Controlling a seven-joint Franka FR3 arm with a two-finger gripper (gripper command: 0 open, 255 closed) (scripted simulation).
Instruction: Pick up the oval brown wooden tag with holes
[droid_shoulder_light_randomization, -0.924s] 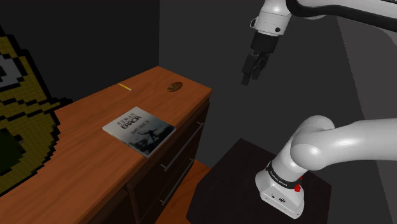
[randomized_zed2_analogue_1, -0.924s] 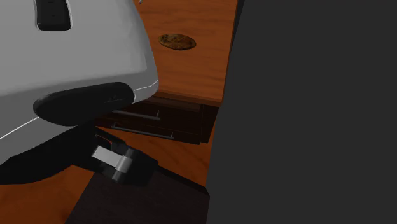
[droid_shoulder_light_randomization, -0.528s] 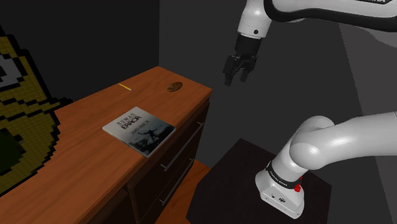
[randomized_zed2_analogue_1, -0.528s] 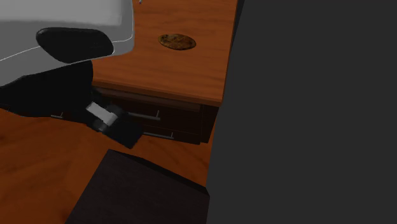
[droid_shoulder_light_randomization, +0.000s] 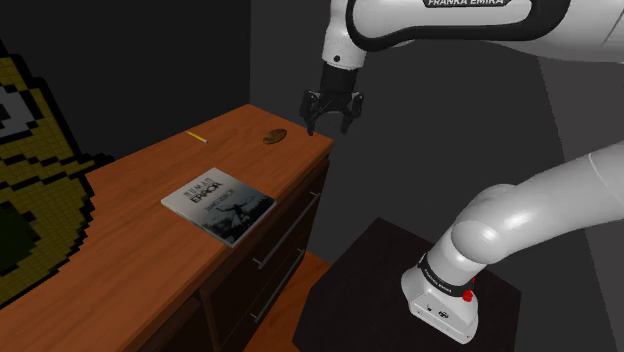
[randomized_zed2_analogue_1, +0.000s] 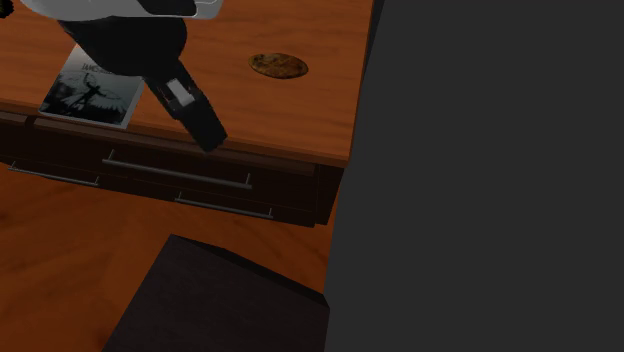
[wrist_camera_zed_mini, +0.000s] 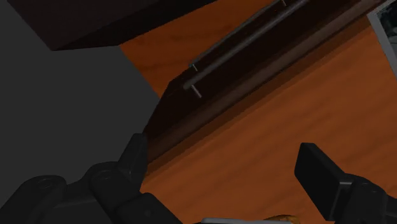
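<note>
One oval tag, flat on the table, gripper not on it yet

We see the brown oval tag (droid_shoulder_light_randomization: 274, 137) lying near the far corner of the wooden table (droid_shoulder_light_randomization: 140, 190), close to the edge on the shoulder view's right. The gripper (droid_shoulder_light_randomization: 329, 126) hangs above that edge, near the tag but clear of it, fingers spread wide with nothing between them. A grey book (droid_shoulder_light_randomization: 218, 205) lies well apart from the tag, and a thin yellow stick (droid_shoulder_light_randomization: 196, 135) sits near the back edge.
</note>
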